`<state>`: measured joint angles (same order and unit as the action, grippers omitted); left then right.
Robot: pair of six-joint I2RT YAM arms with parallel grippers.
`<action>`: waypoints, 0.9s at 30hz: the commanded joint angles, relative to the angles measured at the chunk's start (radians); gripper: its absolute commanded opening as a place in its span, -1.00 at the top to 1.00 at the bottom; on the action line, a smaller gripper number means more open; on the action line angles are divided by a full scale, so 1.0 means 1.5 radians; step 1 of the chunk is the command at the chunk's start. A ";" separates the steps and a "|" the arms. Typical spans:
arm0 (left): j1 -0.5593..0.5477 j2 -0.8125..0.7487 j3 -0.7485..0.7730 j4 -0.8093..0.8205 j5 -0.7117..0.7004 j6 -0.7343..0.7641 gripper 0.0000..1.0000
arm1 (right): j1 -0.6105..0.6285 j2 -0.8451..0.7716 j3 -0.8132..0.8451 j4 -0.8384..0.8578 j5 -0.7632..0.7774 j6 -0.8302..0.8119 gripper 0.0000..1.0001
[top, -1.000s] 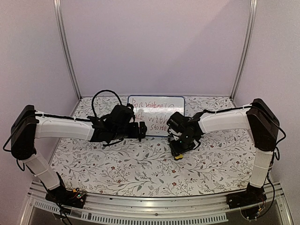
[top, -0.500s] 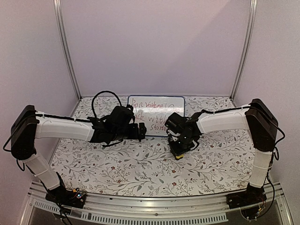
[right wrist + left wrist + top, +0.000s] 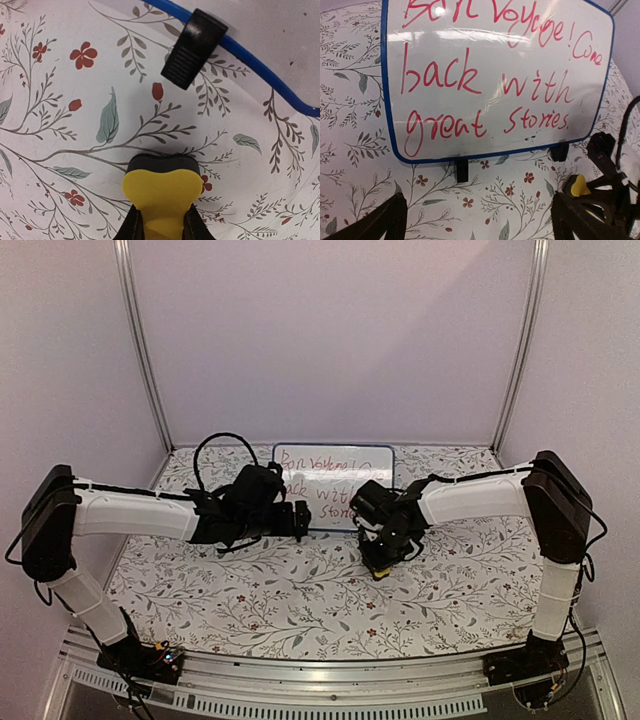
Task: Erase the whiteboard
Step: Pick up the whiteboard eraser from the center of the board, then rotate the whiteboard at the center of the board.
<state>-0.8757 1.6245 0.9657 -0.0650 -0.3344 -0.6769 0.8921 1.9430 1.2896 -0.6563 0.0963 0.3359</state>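
The whiteboard (image 3: 333, 485) stands at the back middle of the table on two black feet, with red handwriting all over it. In the left wrist view the whiteboard (image 3: 495, 75) fills the upper frame. My left gripper (image 3: 302, 520) is open and empty, just in front of the board's lower left part; its fingers (image 3: 375, 225) sit at the bottom corners. My right gripper (image 3: 378, 562) is shut on the yellow sponge eraser (image 3: 162, 192), held low over the table in front of the board's right foot (image 3: 194, 47). The eraser also shows in the left wrist view (image 3: 579, 186).
The table carries a floral-patterned cloth (image 3: 300, 600). Pale walls and metal posts (image 3: 140, 350) enclose the back and sides. The board's blue-edged lower corner (image 3: 260, 65) shows at the top right of the right wrist view.
My right gripper with the eraser has stayed where it was, near the board's lower right. The left arm has barely moved.
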 commanded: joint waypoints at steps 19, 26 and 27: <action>0.322 -0.035 0.211 -0.087 0.391 0.287 -0.99 | -0.003 -0.175 0.034 0.190 0.042 -0.141 0.78; 0.443 0.101 0.271 0.010 0.668 0.261 -0.99 | -0.044 -0.236 0.001 0.214 0.010 -0.119 0.78; 0.452 0.116 0.276 0.022 0.692 0.258 -0.99 | -0.045 -0.244 -0.006 0.215 0.014 -0.119 0.78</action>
<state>-0.2527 1.7245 1.3334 -0.1242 0.4126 -0.2852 0.8467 1.6630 1.3113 -0.3828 0.1188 0.1532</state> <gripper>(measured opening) 0.996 0.193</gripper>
